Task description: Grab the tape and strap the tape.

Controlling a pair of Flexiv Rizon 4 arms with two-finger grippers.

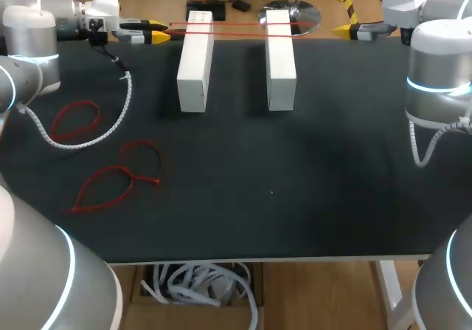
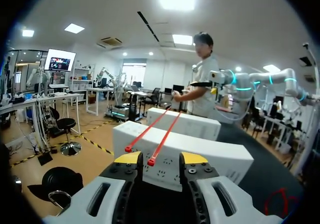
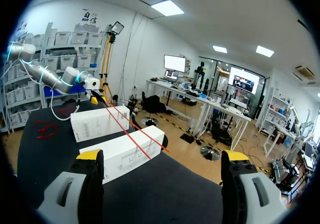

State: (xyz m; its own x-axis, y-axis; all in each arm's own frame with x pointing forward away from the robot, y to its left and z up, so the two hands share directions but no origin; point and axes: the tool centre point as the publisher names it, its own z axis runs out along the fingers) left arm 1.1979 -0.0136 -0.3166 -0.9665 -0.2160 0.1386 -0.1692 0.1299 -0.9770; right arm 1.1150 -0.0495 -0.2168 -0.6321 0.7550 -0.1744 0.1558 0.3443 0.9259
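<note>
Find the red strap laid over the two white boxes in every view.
Head view: the red strap stretches across the far ends of the two white boxes.
Left wrist view: the red strap has its two ends right at the left pincer tips and runs ahead over both boxes.
Right wrist view: the red strap slants across both boxes, ahead of the right pincer.
Shared landmark: the two white boxes.

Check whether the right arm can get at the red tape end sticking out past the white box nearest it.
Probably yes. The right gripper is open wide and faces the red tape end overhanging the white box; nothing stands between them.
</note>
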